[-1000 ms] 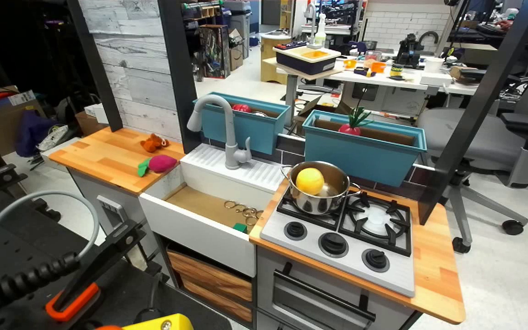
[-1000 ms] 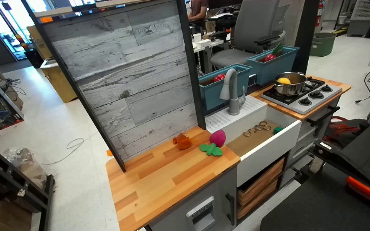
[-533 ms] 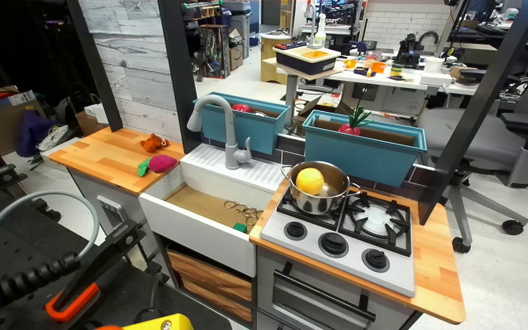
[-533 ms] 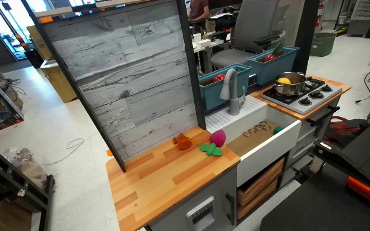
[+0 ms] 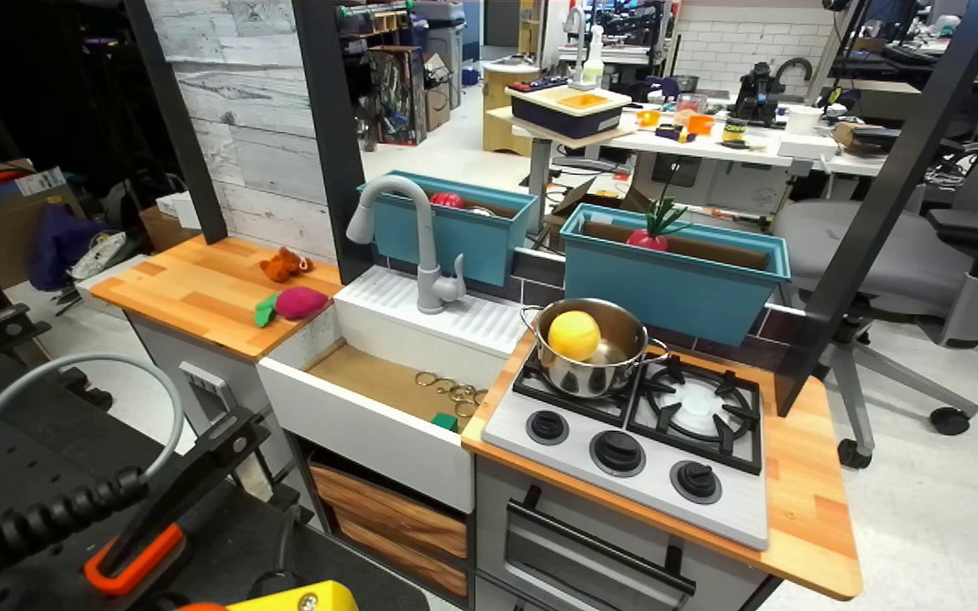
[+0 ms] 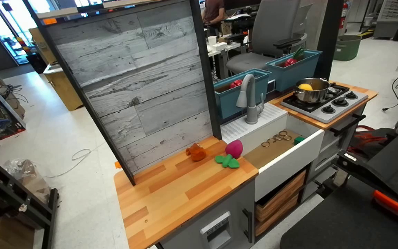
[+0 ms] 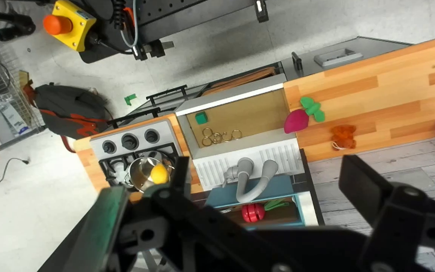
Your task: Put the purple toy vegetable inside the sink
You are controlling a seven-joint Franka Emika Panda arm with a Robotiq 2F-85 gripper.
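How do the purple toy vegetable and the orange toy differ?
The purple toy vegetable has bright green leaves; the orange toy shows no green but has a pale loop. With its leaves, the purple toy vegetable looks longer than the orange toy. The purple one lies at the counter edge by the sink; the orange one sits nearer the grey panel. Both rest on the wooden counter.

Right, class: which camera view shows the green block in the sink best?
The wrist view: looking down into the sink, it shows the green block unobstructed. Both exterior views show it too, but the sink's front wall seems to hide its base.
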